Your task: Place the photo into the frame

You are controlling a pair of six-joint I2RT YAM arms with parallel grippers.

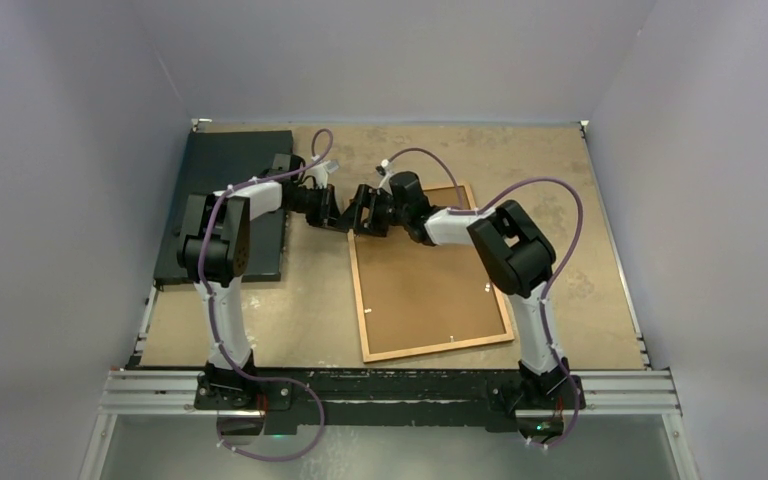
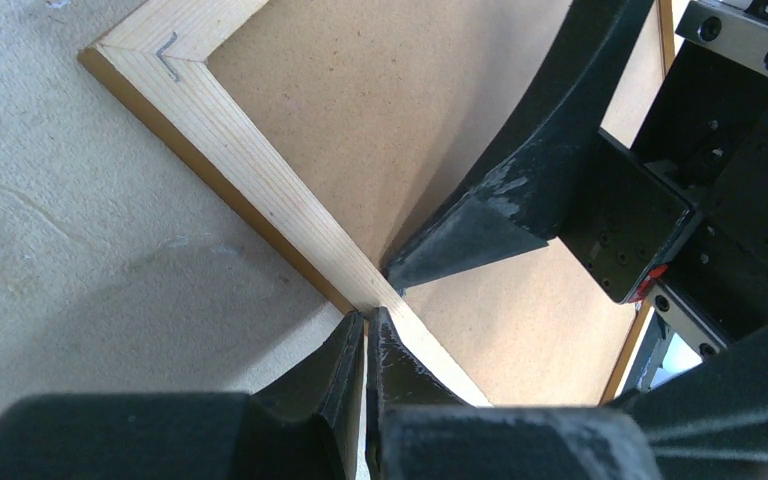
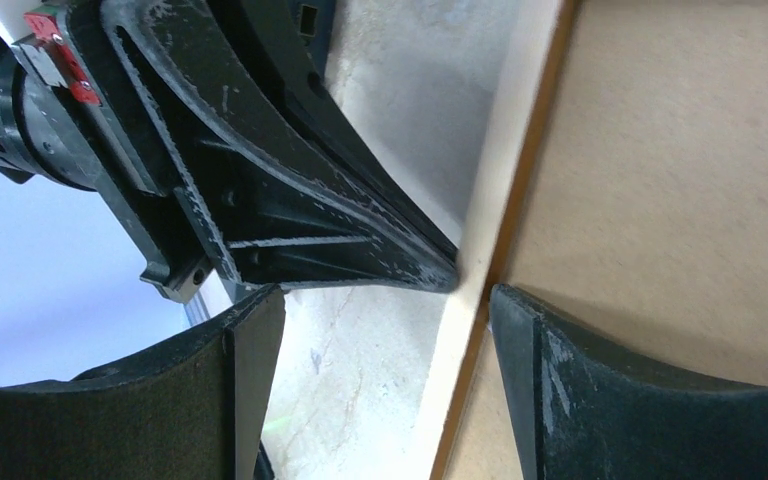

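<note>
Frame: lying flat, back up, on table, right of centre; brown backing board inside.
Left gripper: pressed together, empty, tips at frame's left rail.
Right gripper: spread wide, straddling same rail.
Dark mat: far left.

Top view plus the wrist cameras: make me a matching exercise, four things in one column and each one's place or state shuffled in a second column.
Things
1. left gripper
2. right gripper
3. frame
4. dark mat

Places or states
A. lying flat, brown board filling it
B. open, one finger on each side of the frame's rail
C. far left of the table, partly under the left arm
D. shut, tips at the frame's outer edge

Pairs: 1-D, 2-B, 3-A, 4-C
</note>
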